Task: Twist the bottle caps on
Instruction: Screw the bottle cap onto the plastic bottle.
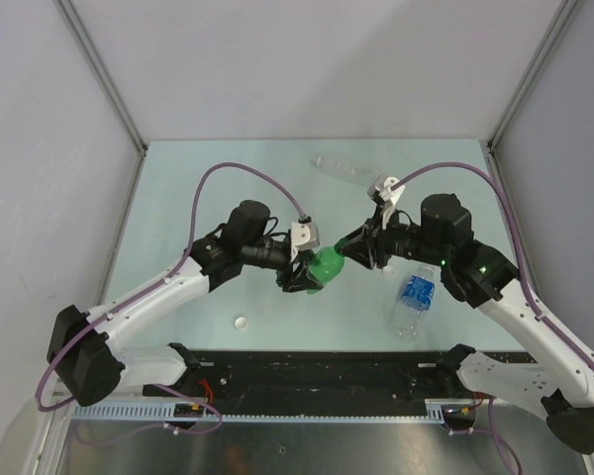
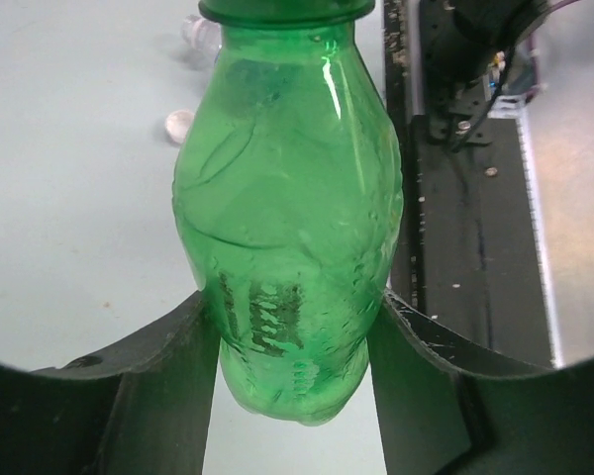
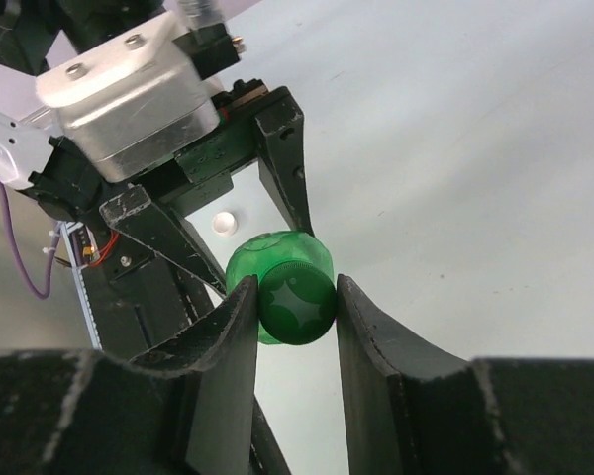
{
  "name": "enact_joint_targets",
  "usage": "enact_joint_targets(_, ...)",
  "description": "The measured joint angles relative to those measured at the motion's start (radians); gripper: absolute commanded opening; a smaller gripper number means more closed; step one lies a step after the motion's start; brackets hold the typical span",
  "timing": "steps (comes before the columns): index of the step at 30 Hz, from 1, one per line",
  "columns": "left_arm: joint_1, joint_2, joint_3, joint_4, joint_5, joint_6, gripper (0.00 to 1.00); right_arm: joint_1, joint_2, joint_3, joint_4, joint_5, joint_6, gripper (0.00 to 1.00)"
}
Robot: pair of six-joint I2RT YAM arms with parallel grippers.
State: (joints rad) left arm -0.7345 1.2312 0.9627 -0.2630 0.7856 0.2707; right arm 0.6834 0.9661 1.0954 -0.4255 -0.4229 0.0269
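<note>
The top camera looks down on the table [image 1: 168, 208] from its 6 o'clock edge. Both wrist cameras, facing each other, sit close on the shared green bottle [image 1: 327, 265].

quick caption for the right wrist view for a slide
Right gripper pinches the green cap on the green bottle that the left gripper holds.

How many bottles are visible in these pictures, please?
3. The green bottle is in the middle, gripped by the left pincer, the right pincer on its green cap. The clear bottle lies near the table's far edge. The blue-labelled bottle lies near the right arm.
</note>
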Motion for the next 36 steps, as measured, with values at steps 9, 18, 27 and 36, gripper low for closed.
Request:
enact_joint_targets(9, -0.043, -0.014, -0.011, 0.037, -0.203, 0.027, 0.00, 0.003, 0.018, 0.000, 0.008, 0.110, 0.129, 0.16)
enact_joint_targets(18, -0.072, 0.021, -0.035, 0.192, -0.425, 0.000, 0.00, 0.024, 0.064, -0.001, 0.079, 0.352, 0.289, 0.18)
enact_joint_targets(27, -0.076, 0.071, -0.067, 0.318, -0.498, -0.011, 0.00, 0.024, 0.098, -0.007, 0.116, 0.455, 0.365, 0.25)
enact_joint_targets(36, -0.078, 0.078, -0.101, 0.404, -0.502, -0.027, 0.00, 0.024, 0.086, -0.013, 0.129, 0.473, 0.373, 0.36)
